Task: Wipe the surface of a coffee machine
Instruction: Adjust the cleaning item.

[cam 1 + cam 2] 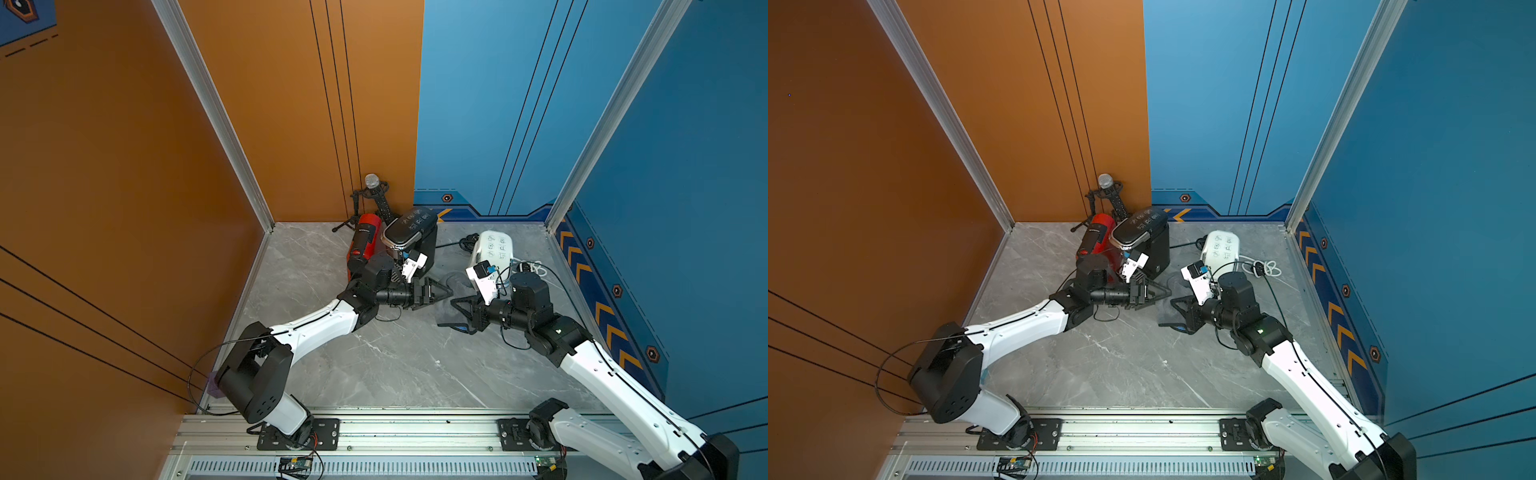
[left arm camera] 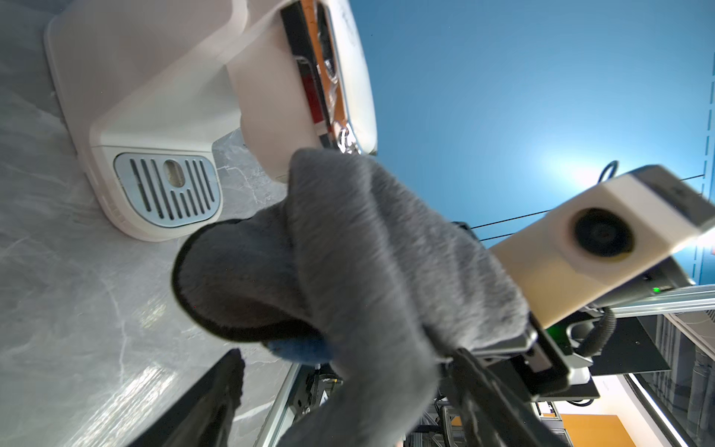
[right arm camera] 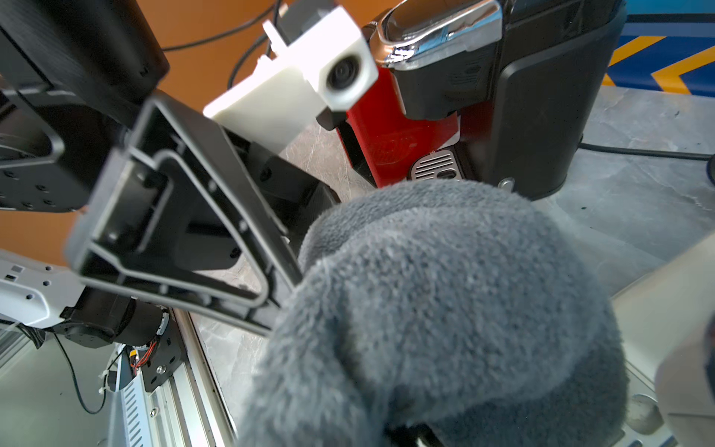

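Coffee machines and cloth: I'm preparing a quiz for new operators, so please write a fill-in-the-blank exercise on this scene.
1. The right gripper is shut on the ____ cloth.
2. The left gripper, close beside the cloth, has its fingers ____.
3. In both top views, the black coffee machine stands between the white coffee machine and the ____ one.

Missing words: grey; open; red.
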Robot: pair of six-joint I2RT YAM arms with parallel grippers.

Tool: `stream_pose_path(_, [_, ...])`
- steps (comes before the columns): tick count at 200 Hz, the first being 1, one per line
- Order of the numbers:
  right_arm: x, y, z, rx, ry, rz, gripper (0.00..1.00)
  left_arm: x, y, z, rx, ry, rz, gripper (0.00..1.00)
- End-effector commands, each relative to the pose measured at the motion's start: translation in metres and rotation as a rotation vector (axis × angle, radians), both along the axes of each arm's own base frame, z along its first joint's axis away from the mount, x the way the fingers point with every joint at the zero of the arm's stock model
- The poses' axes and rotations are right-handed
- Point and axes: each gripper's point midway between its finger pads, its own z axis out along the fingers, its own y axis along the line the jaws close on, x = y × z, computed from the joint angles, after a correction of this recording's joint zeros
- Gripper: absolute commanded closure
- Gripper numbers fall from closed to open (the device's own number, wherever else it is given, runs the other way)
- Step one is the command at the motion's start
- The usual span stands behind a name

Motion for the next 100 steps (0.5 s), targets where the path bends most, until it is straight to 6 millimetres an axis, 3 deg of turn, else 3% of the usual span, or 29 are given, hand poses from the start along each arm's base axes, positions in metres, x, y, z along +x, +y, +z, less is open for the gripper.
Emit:
stream_pose_path(1, [0.002, 0.001, 0.005, -0.028, -0.031, 0.003, 1.00, 0.000, -0.005, 0.023, -0.055, -0.029, -0.017, 0.15])
stream_pose_path(36, [0.002, 0.005, 0.007, -0.016, -0.034, 0.007, 1.00, 0.004, -0.009, 0.008, -0.032, 0.004, -0.009, 0.15])
stream_pose_path(40, [0.001, 0.005, 0.007, -0.014, -0.036, 0.010, 1.00, 0.007, -0.013, 0.019, -0.048, -0.014, -0.011, 0.15])
stream_pose_path(66, [-0.001, 0.012, 0.010, -0.002, -0.038, 0.032, 1.00, 0.005, -0.024, 0.012, -0.039, -0.002, -0.032, 0.16])
stream_pose_path(100, [0.000, 0.019, 0.007, -0.008, -0.032, 0.050, 1.00, 0.004, -0.035, 0.013, -0.043, 0.003, -0.054, 0.30])
